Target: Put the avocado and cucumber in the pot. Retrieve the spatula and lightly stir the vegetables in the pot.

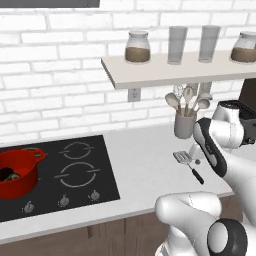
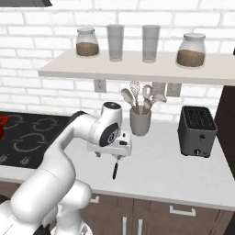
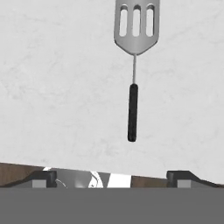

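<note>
The spatula (image 3: 135, 39) lies flat on the white counter, slotted silver head away from me and black handle (image 3: 132, 111) pointing back toward the hand. My gripper (image 3: 114, 178) hovers above the handle end, open, with its fingertips (image 3: 43, 177) wide apart and nothing between them. From the right base view the hand (image 2: 110, 153) hangs over the spatula (image 2: 115, 170) and hides its head. The spatula (image 1: 187, 164) sits just left of my forearm. The red pot (image 1: 22, 185) stands on the cooktop's left side, with the dark avocado and green cucumber (image 1: 9, 175) inside it.
A grey utensil holder (image 2: 140, 123) with pale spoons and a whisk stands behind the spatula by the wall. A dark toaster (image 2: 197, 131) sits to the right. A shelf (image 2: 137, 69) with jars and glasses hangs overhead. The black cooktop (image 1: 75, 172) lies left.
</note>
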{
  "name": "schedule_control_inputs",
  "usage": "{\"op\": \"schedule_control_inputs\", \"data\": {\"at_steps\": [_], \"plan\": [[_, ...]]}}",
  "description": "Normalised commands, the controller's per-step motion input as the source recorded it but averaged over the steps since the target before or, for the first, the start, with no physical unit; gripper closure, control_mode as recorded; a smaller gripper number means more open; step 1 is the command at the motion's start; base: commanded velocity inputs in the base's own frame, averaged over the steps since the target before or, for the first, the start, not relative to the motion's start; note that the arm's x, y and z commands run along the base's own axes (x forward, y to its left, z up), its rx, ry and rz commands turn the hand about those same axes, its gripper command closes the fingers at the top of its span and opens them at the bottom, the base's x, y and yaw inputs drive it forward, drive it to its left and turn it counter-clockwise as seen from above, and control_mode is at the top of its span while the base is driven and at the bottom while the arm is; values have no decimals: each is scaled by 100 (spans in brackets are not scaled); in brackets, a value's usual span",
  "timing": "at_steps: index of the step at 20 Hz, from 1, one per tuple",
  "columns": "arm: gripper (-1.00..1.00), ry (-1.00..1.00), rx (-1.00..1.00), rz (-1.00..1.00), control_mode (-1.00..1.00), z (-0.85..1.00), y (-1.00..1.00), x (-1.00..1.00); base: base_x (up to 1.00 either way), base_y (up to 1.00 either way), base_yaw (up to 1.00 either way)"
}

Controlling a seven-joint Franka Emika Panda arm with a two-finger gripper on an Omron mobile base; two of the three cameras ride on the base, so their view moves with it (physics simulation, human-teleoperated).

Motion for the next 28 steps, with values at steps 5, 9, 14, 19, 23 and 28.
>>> {"op": "schedule_control_inputs", "data": {"at_steps": [5,9,14,19,23,28], "plan": [[-100,0,0,0,-100,-29,0,0,0,0,0],[-100,-2,0,0,-100,-50,0,0,0,0,0],[-100,-11,0,0,-100,-49,0,0,0,0,0],[-100,-14,0,0,-100,-39,-5,0,0,0,0],[-100,-1,1,-1,-100,-10,-11,2,0,0,0],[-100,0,1,-1,-100,0,-11,3,0,0,0]]}}
